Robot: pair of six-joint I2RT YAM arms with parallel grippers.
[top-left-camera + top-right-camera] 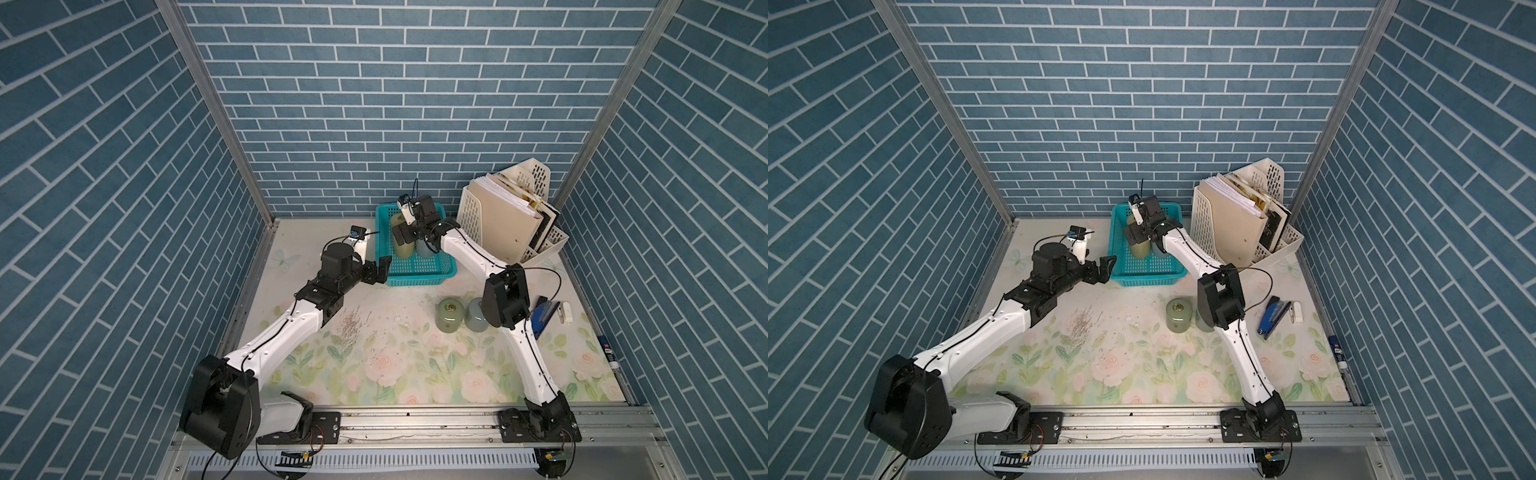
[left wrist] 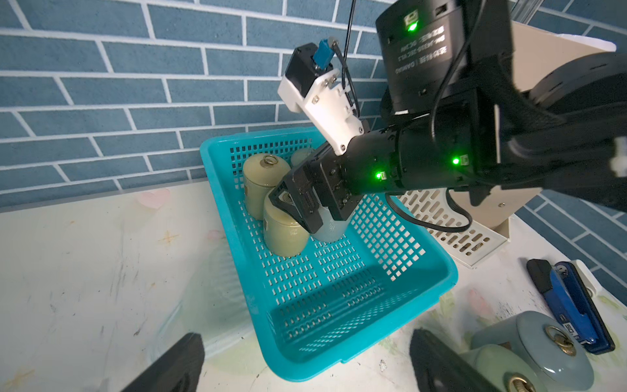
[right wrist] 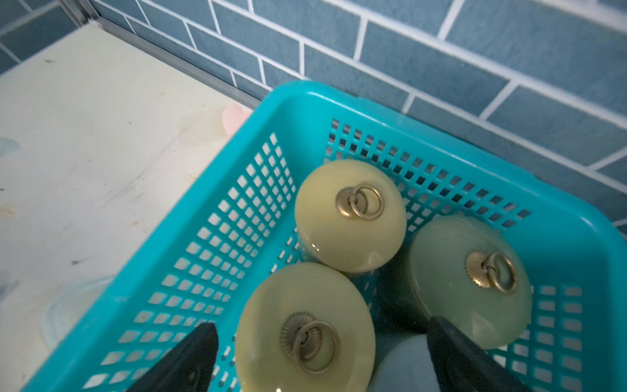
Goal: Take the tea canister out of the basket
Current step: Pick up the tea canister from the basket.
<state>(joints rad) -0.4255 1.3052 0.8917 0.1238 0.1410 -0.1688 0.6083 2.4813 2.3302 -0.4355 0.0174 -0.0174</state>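
2 arms outstretched, right end effector (image 1: 402, 240) spread wide, angled down, left end effector (image 1: 379, 271) open

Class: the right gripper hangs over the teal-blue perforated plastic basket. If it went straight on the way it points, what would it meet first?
Probably the ring-handled lid of the nearest yellow-green glazed tea canister, framed between the fingers of the open right gripper inside the basket; height unclear.
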